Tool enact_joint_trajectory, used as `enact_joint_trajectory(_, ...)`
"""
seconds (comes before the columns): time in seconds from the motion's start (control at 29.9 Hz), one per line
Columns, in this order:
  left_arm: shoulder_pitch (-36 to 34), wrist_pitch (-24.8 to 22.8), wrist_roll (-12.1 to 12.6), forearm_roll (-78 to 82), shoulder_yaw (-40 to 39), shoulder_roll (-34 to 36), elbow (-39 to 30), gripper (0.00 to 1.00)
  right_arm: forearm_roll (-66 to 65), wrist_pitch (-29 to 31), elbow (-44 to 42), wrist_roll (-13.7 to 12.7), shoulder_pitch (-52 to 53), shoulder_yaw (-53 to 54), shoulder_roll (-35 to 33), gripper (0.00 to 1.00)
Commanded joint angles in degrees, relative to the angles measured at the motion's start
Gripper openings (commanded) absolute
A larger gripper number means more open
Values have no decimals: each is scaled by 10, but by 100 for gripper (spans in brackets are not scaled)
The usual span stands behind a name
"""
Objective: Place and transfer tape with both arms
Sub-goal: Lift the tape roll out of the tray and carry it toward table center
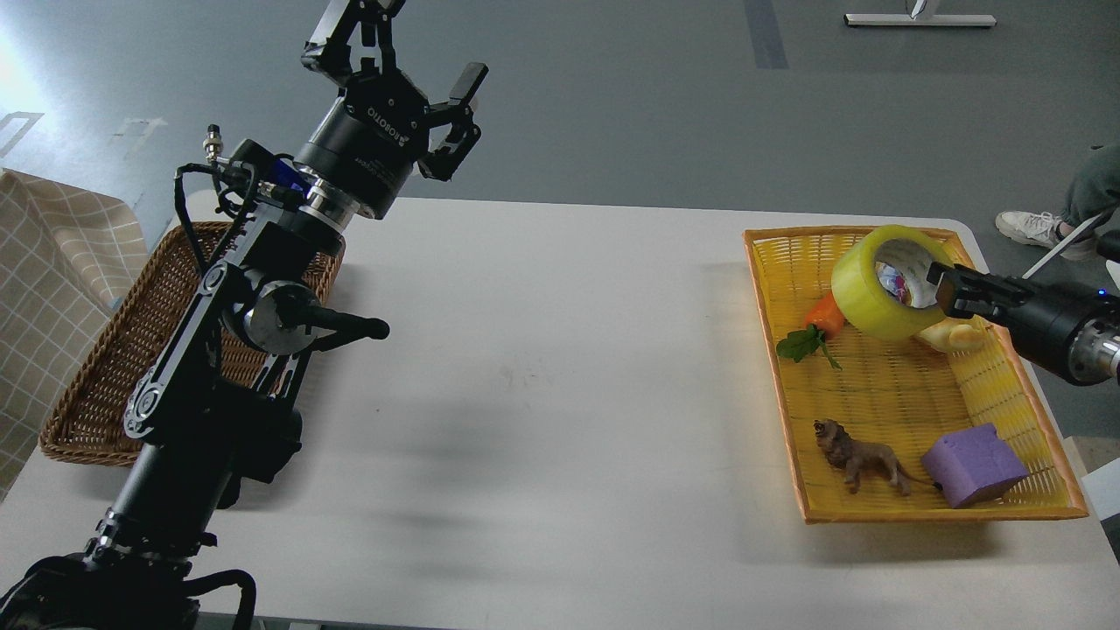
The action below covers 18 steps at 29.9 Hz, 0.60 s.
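The tape (862, 293), a wide yellowish roll with a pale core, is tilted on its side at the back of the yellow basket (884, 512). My right gripper (938, 284) comes in from the right edge and is shut on the roll's right wall, one finger reaching into the core. Whether the roll rests on the basket or hangs just above it, I cannot tell. My left gripper (411, 57) is raised high over the table's far left edge, open and empty, far from the tape.
A brown wicker basket (92, 385) sits at the left, partly behind my left arm. The yellow basket also holds a toy carrot (824, 315), a toy lion (862, 459), a purple foam block (973, 465) and a pale object (958, 337) under the tape. A person's shoe (1037, 229) is beyond the table.
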Motion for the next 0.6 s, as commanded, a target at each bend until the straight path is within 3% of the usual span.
enact_joint_trajectory(0.0, -1, 0, 0, 1, 0, 1, -1, 98, -1, 0, -5, -1, 55, -13, 11, 12)
enact_joint_trajectory(0.27, -1, 0, 0, 0, 0, 8, -1, 98, -7, 0, -42, -2, 218, -159, 111, 12)
enact_joint_trajectory(0.57, -1, 8, 0, 0, -4, 9, -1, 98, -65, 0, -99, -20, 260, -275, 235, 8)
